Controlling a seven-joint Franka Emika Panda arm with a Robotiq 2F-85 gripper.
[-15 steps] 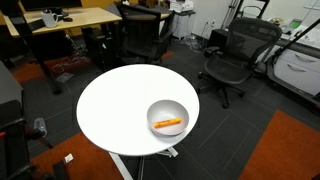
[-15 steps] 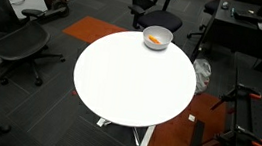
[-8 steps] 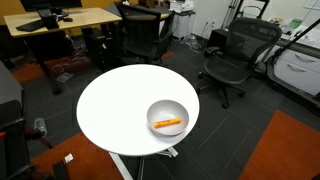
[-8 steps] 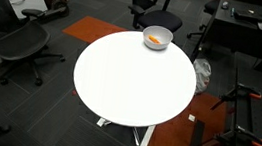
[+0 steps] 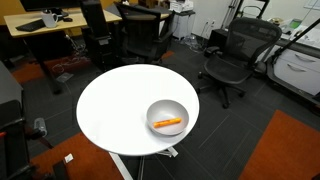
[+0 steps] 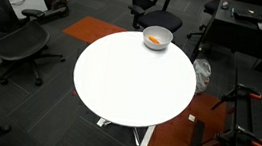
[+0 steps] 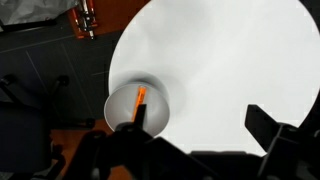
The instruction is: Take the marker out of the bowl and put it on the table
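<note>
The orange marker (image 5: pixel 168 123) lies inside the grey-white bowl (image 5: pixel 170 107), which stands near the edge of the round white table (image 5: pixel 115 105). Both also show in an exterior view, with the marker (image 6: pixel 154 39) in the bowl (image 6: pixel 157 45) at the far edge of the table (image 6: pixel 130 78). In the wrist view my gripper (image 7: pixel 197 128) is open and empty, high above the table (image 7: pixel 230 60). Its one finger overlaps the near side of the bowl (image 7: pixel 120 103) in the picture, below the marker (image 7: pixel 141 97).
Black office chairs (image 5: pixel 235 55) stand around the table, with one more in an exterior view (image 6: pixel 19 44). A wooden desk (image 5: pixel 60 20) stands behind. A dark upright shape (image 5: pixel 95 20) is at the top edge. Orange carpet patches (image 6: pixel 101 29) lie on the floor.
A dark shape has moved right in an exterior view at the top edge, in front of the desk. The bowl and the marker have not moved.
</note>
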